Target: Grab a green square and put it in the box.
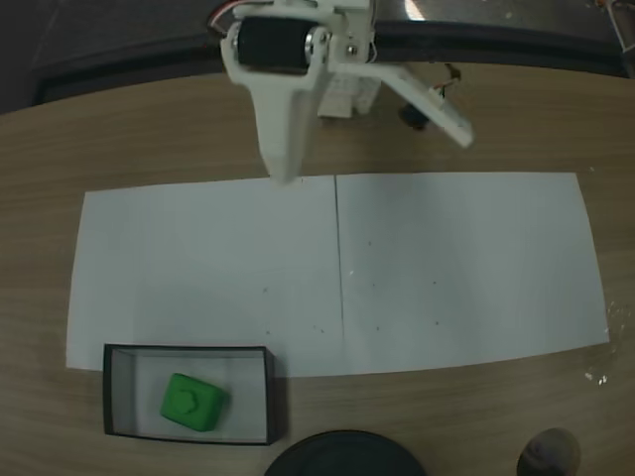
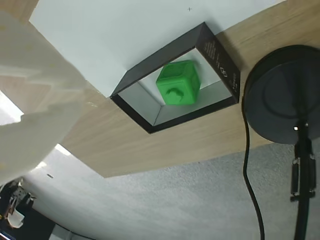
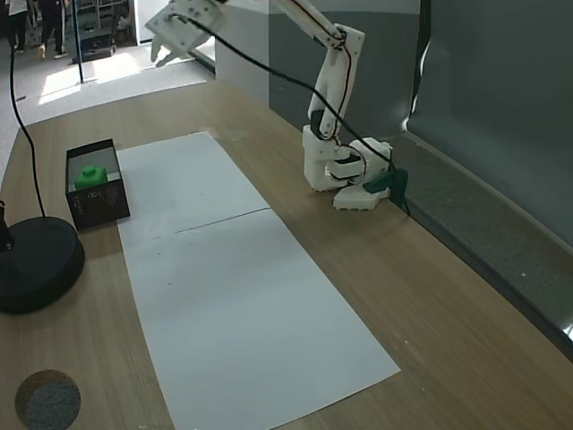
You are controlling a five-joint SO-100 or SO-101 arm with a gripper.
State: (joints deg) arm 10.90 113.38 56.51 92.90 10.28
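Observation:
The green square [image 1: 193, 402] lies inside the box [image 1: 189, 349], a black-walled tray at the near left edge of the paper in a fixed view. In the wrist view the green square [image 2: 178, 83] rests on the pale floor of the box [image 2: 220, 65], stud face towards the camera. In another fixed view, the green square [image 3: 90, 175] sits in the box [image 3: 98, 210] at the far left. My gripper [image 1: 375, 159] is held high above the table, well away from the box, open and empty. One of its white fingers [image 2: 35, 115] blurs the left of the wrist view. The gripper [image 3: 161, 45] hangs up near the frame's top.
Two white paper sheets [image 1: 446, 268] cover the middle of the wooden table. A round black disc [image 1: 342, 456] with a stand and cable [image 2: 247, 165] sits beside the box. The arm's base [image 3: 345, 170] stands at the far table edge. A small grey round patch [image 3: 47, 399] marks the table corner.

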